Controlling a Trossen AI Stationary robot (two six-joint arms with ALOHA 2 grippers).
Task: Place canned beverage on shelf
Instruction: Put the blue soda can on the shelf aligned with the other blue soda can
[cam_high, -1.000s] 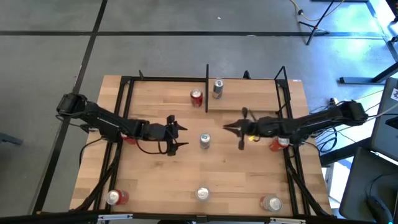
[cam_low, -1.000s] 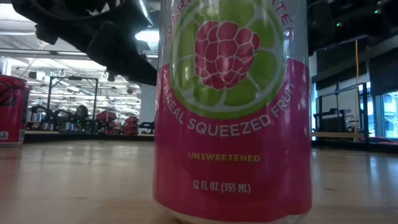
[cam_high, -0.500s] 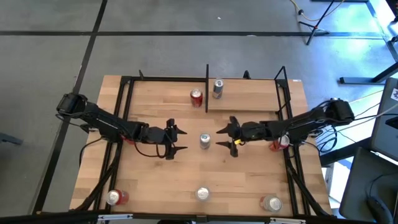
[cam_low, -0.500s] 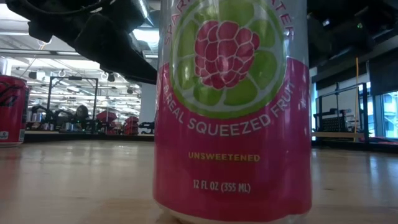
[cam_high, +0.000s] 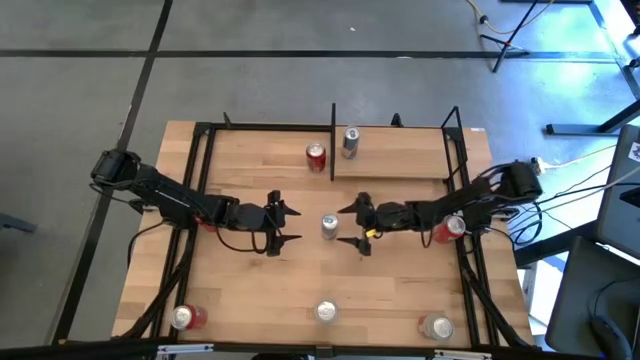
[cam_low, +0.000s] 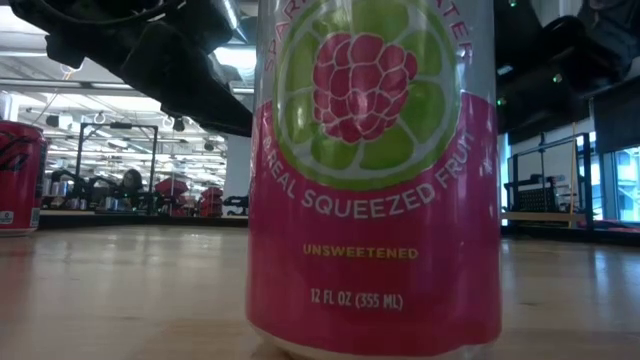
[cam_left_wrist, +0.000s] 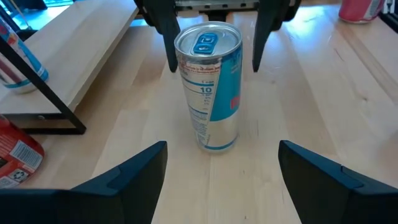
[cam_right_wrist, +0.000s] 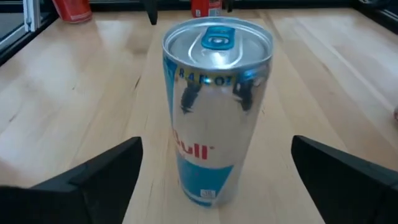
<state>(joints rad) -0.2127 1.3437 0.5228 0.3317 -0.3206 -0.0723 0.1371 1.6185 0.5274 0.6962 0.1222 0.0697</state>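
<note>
A slim silver-and-blue can (cam_high: 329, 226) stands upright on its base at the middle of the wooden table. My left gripper (cam_high: 296, 225) is open just to its left, a little short of it. In the left wrist view the can (cam_left_wrist: 211, 93) stands beyond my left gripper (cam_left_wrist: 222, 149). My right gripper (cam_high: 345, 226) is open on the can's right. Its fingertips are just short of the can, lined up to pass on either side of it. The shelf (cam_high: 400, 160) is the raised plank at the far right, with one silver can (cam_high: 350, 141) standing on it.
A red can (cam_high: 316, 156) stands left of the shelf's black divider bar (cam_high: 333, 135). Three cans line the near edge (cam_high: 183, 318), (cam_high: 326, 312), (cam_high: 436, 326); the middle one, pink, fills the low view (cam_low: 375, 180). Red cans sit beneath each arm (cam_high: 205, 222), (cam_high: 447, 230).
My right gripper has moved toward the table's left and down, up to the middle can. It has opened from shut to wide, and its fingertips are now just short of the can. The can has not moved.
</note>
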